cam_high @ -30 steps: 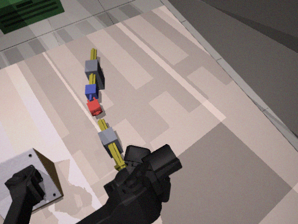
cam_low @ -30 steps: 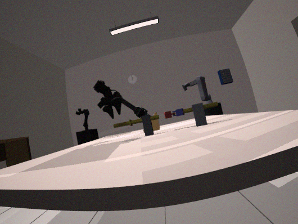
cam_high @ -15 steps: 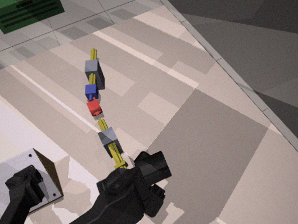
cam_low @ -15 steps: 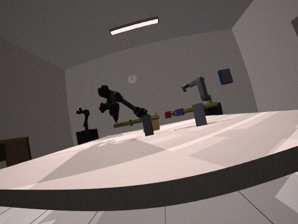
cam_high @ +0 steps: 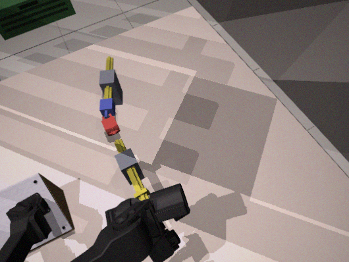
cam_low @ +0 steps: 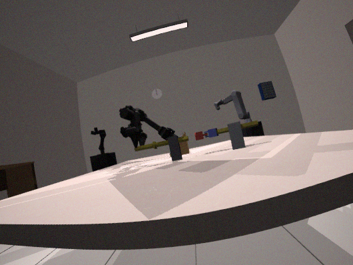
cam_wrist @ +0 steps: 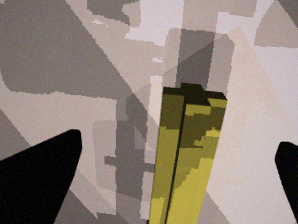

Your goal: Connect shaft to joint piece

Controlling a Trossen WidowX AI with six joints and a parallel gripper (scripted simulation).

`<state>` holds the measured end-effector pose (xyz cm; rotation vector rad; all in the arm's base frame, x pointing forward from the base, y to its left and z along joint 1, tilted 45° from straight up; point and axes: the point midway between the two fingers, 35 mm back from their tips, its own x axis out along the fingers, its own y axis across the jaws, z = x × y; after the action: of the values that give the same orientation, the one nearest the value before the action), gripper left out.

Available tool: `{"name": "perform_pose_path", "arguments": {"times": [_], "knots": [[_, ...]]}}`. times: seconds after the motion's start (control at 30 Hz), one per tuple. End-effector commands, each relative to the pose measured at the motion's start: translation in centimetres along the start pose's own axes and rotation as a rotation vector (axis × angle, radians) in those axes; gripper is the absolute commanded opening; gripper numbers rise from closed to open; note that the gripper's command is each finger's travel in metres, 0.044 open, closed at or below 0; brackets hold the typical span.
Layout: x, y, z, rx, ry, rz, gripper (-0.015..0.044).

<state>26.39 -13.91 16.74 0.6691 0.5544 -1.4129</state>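
Note:
The fixed shaft [cam_high: 109,63] [cam_low: 250,124] runs through its grey block [cam_high: 107,78] [cam_low: 236,134] and ends in a blue part [cam_high: 106,105] [cam_low: 212,132]. The red joint piece [cam_high: 110,124] [cam_low: 199,135] hangs on it, turned towards the second shaft and looking roughly in line with it. The second yellow shaft [cam_high: 135,178] [cam_low: 161,144] [cam_wrist: 192,165] passes through its own grey block [cam_high: 126,159] [cam_low: 175,148]; a short gap separates its near end from the red piece. My gripper [cam_wrist: 181,145] is open and empty, over the shaft's outer end, which shows between the fingers.
A collar [cam_high: 141,192] [cam_low: 155,145] sits on the second shaft between its block and outer end. A pale box [cam_high: 20,191] with a black arm stands at lower left in the top view. A green object [cam_high: 36,16] is beyond the table at upper left.

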Motion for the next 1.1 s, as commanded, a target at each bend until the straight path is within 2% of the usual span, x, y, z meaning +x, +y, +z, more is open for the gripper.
{"name": "perform_pose_path", "arguments": {"times": [0.0, 0.77, 1.07], "knots": [[0.2, -0.2, 0.0, 0.032, -0.011, 0.003, 0.044], [3.2, -0.1, 0.0, 0.032, -0.013, 0.002, 0.044], [3.2, -0.1, 0.0, 0.032, -0.013, 0.002, 0.0204]]}}
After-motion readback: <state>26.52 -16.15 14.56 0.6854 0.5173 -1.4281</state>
